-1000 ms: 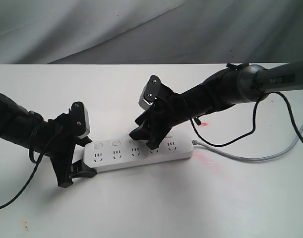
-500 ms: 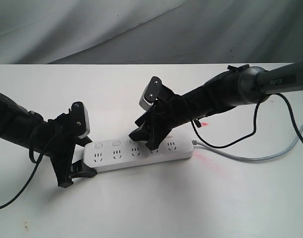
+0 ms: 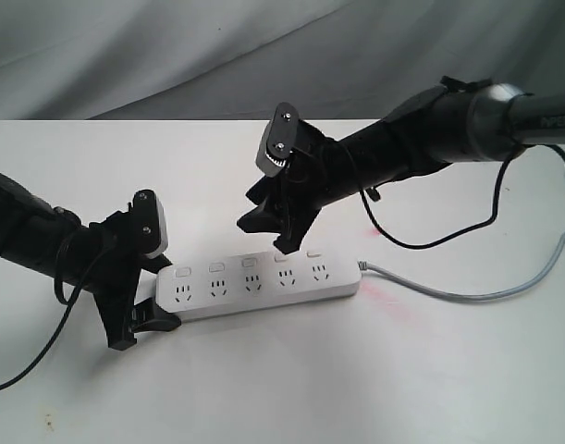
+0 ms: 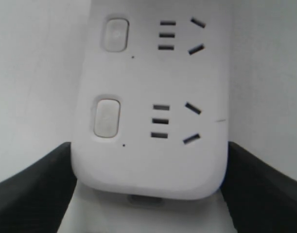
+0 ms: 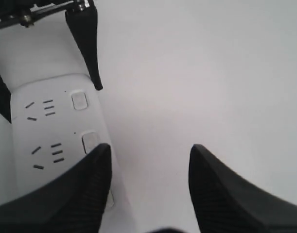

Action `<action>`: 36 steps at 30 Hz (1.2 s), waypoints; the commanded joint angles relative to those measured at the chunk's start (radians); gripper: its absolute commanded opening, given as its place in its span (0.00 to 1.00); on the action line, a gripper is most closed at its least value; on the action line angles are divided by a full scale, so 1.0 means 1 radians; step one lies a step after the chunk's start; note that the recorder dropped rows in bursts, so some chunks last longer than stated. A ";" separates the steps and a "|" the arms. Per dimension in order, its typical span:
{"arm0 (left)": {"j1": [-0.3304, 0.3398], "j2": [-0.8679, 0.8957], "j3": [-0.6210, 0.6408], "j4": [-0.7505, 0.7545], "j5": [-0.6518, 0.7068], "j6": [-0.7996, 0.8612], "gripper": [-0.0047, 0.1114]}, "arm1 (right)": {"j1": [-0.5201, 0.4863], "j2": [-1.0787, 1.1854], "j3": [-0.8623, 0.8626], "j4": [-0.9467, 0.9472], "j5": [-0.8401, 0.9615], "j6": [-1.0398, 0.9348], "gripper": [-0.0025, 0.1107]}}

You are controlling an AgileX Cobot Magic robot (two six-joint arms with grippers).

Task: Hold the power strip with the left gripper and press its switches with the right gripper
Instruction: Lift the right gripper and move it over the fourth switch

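Observation:
The white power strip lies flat on the table, its grey cord trailing off to the right. My left gripper is shut on the strip's left end; in the left wrist view its black fingers press both sides of the rounded end. The switches run along the strip's far edge, and two show close up. My right gripper hangs open just above the middle switches, touching nothing. In its own view the right gripper stands part open over the strip.
The white table stretches in front of the strip. A grey cloth backdrop hangs behind. A black cable loops down from the right arm near the cord.
My right gripper has lifted up and back off the strip, where its fingertip was down at the fourth switch. The left gripper and the strip have not moved.

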 commanded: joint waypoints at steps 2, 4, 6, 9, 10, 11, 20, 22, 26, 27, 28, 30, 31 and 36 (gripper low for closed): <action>0.001 0.006 0.001 0.013 -0.031 0.011 0.44 | -0.045 -0.021 0.063 -0.011 0.009 0.011 0.43; 0.001 0.006 0.001 0.013 -0.031 0.011 0.44 | -0.054 -0.021 0.078 -0.011 -0.003 0.007 0.43; 0.001 0.006 0.001 0.013 -0.031 0.011 0.44 | -0.057 -0.021 0.086 -0.011 -0.016 0.002 0.43; 0.001 0.006 0.001 0.013 -0.031 0.011 0.44 | -0.066 -0.021 0.086 -0.014 -0.017 0.002 0.43; 0.001 0.006 0.001 0.013 -0.031 0.011 0.44 | -0.065 -0.019 0.086 -0.014 -0.017 0.002 0.43; 0.001 0.006 0.001 0.013 -0.031 0.011 0.44 | -0.065 -0.019 0.086 -0.014 -0.017 0.002 0.43; 0.001 0.006 0.001 0.013 -0.031 0.011 0.44 | -0.065 0.022 0.086 -0.007 -0.017 -0.002 0.43; 0.001 0.006 0.001 0.013 -0.031 0.011 0.44 | -0.065 0.029 0.086 -0.007 -0.019 -0.005 0.43; 0.001 0.006 0.001 0.013 -0.031 0.011 0.44 | -0.065 0.029 0.086 -0.007 -0.039 -0.015 0.43; 0.001 0.006 0.001 0.013 -0.031 0.011 0.44 | -0.065 0.029 0.086 -0.007 -0.045 -0.020 0.43; 0.001 0.006 0.001 0.013 -0.031 0.011 0.44 | -0.065 0.029 0.086 -0.007 -0.048 -0.024 0.43; 0.001 0.006 0.001 0.013 -0.031 0.011 0.44 | -0.065 0.029 0.086 -0.007 -0.048 -0.026 0.43; 0.001 0.006 0.001 0.013 -0.031 0.011 0.44 | -0.065 0.029 0.086 -0.007 -0.048 -0.026 0.43; 0.001 0.006 0.001 0.013 -0.031 0.011 0.44 | -0.065 0.031 0.086 -0.008 -0.050 -0.026 0.43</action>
